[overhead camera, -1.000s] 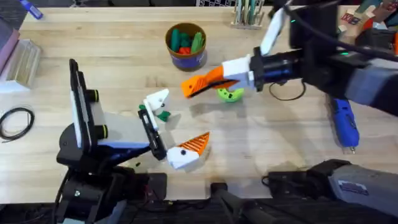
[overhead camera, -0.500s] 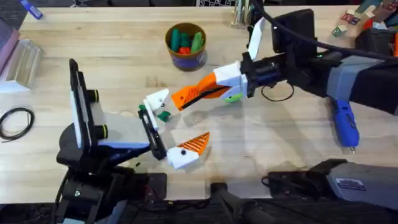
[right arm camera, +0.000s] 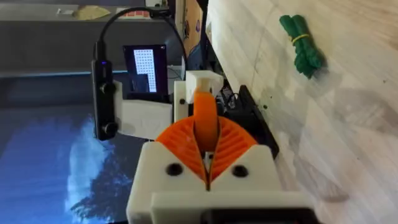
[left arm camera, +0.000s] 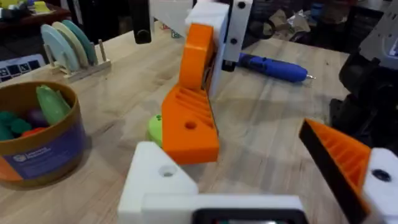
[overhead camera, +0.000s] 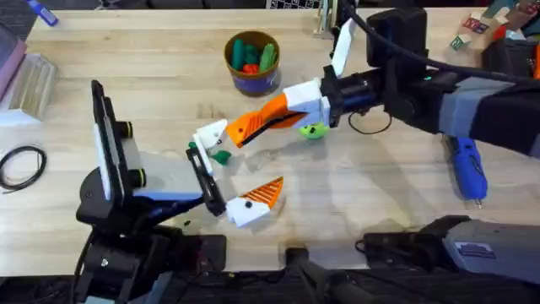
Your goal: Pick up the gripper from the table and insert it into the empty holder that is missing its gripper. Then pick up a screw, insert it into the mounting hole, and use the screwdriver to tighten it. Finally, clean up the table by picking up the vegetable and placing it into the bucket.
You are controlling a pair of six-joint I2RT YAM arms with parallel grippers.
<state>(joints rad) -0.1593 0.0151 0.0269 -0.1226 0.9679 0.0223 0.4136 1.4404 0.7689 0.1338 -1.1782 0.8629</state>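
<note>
My right gripper (overhead camera: 272,113) (right arm camera: 207,163) is shut on the gripper (overhead camera: 246,126) (left arm camera: 189,121) (right arm camera: 206,118), an orange ribbed wedge held above the table. Its free end hangs right beside the holder (overhead camera: 212,135) (left arm camera: 158,177) (right arm camera: 202,81), the bare white finger of my left gripper (overhead camera: 234,167), which stands open. The left gripper's other finger carries an orange tip (overhead camera: 265,194) (left arm camera: 339,158). The blue screwdriver (overhead camera: 466,169) (left arm camera: 273,67) lies at the right. The bucket (overhead camera: 252,63) (left arm camera: 40,140) stands at the back. A small green vegetable (overhead camera: 221,156) (right arm camera: 301,45) lies by the holder. The screw is out of view.
A bright green disc (overhead camera: 314,130) (left arm camera: 154,127) lies under the right gripper. Toy vegetables fill the bucket. A black cable loop (overhead camera: 21,165) lies at the far left, and a rack (overhead camera: 336,21) stands at the back edge.
My right arm has carried the orange gripper leftward and nearer, from over the green disc to right beside the bare white holder. The left arm has not moved.
</note>
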